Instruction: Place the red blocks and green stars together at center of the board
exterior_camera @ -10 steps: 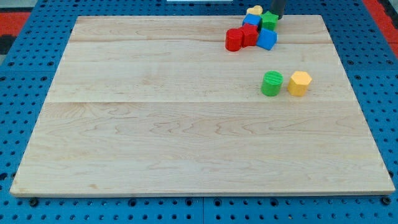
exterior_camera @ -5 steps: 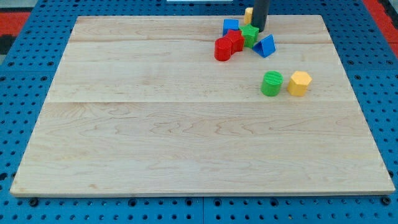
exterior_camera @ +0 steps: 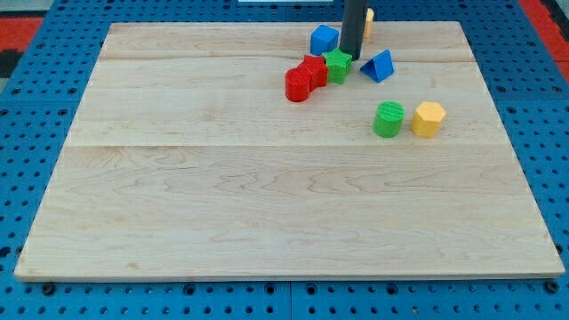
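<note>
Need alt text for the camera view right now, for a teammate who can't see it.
My tip sits at the upper right of the green star, which is clustered with two red blocks near the wooden board's top edge. A blue cube and blue triangular block flank the rod; a green cylinder and yellow hexagonal block stand lower right.

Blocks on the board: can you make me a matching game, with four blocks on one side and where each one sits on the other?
Blocks:
1. green star
2. yellow hexagon block
3. blue triangle block
4. red cylinder

Places:
A. furthest to the view's right
B. at the view's left end of the red-green cluster
C. right against my tip
D. just to the view's right of my tip, apart from the cluster

Pairs: 1-C, 2-A, 3-D, 4-B
</note>
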{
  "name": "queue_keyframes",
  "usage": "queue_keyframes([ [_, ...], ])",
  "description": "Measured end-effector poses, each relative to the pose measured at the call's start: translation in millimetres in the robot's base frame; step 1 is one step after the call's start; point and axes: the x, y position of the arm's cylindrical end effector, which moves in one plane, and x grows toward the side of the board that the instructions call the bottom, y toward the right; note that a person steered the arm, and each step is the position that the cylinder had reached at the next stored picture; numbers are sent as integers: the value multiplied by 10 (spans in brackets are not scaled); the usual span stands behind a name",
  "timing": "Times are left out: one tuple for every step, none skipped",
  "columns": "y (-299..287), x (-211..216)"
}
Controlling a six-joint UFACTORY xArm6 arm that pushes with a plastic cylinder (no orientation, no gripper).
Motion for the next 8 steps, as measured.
queue_keyframes([
  [9, 42],
  [8, 59],
  [8, 59],
  [8, 59],
  [-66, 52],
  [-505, 41],
  [-666, 272],
  [-945, 646],
])
